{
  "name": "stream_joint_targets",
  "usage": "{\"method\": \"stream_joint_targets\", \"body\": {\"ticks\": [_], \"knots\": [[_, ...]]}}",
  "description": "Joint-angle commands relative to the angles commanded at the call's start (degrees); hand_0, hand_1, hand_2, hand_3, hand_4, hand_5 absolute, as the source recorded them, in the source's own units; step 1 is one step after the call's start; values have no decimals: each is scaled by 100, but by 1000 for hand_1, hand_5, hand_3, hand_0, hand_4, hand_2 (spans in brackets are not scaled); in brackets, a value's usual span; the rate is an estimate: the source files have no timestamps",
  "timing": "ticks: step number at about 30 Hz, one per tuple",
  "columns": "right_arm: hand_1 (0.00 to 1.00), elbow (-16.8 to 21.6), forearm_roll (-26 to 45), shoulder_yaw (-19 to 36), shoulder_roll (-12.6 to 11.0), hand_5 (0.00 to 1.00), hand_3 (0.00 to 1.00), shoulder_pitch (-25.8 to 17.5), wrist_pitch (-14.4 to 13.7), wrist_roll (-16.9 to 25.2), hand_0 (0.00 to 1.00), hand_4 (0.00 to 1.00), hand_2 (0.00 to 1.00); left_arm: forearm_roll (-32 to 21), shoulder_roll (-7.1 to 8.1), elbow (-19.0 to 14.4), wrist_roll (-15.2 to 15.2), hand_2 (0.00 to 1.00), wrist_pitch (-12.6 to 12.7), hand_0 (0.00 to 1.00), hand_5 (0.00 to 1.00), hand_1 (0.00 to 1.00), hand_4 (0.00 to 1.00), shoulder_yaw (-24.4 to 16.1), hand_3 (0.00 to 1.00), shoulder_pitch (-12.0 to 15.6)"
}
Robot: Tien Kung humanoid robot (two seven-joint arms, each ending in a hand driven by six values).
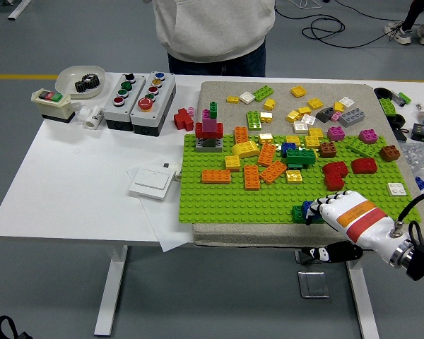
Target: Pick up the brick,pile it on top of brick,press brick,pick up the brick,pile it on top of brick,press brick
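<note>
1. In the head view, you see the right hand (339, 209) come in from 4 o'clock and rest over the near edge of the green plate (219, 201).
2. Its fingers (324, 205) are curled down on the blue brick (307, 207); you cannot tell if they grip it or only press.
3. The blue brick sits on the green brick (298, 212), at 5 o'clock on the plate.
4. Loose bricks (258, 169) lie toward 12 o'clock, and a person (212, 32) stands beyond the table (78, 183).
</note>
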Motion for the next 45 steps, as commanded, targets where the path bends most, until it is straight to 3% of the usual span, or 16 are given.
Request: {"method": "stream_joint_targets", "body": {"ticks": [20,35,38,39,44,45], "knots": [[592,-24,-16,-56,-4,573,563,27,97,-22,565,856,658,-73,10,-1,-16,726,21,662,660,701,669,45,587,-42],[596,84,82,200,28,571,566,125,-182,42,571,854,663,-83,16,-3,-18,726,21,662,660,700,669,54,587,-54],[596,-99,210,157,91,571,566,348,-476,3,571,854,663,-90,14,-1,-15,726,24,662,660,700,669,50,587,-45],[575,-175,243,118,109,569,572,451,-611,-55,487,851,657,-92,14,-2,-14,726,24,662,659,700,668,50,588,-42],[575,-538,338,-52,200,569,572,915,-1188,-441,487,851,657,-126,13,-7,-23,726,29,662,659,700,668,75,588,-46],[496,-683,384,-92,243,573,579,1069,-1308,-559,375,852,637,-125,11,-7,-23,725,28,663,659,700,668,76,588,-49]]}}
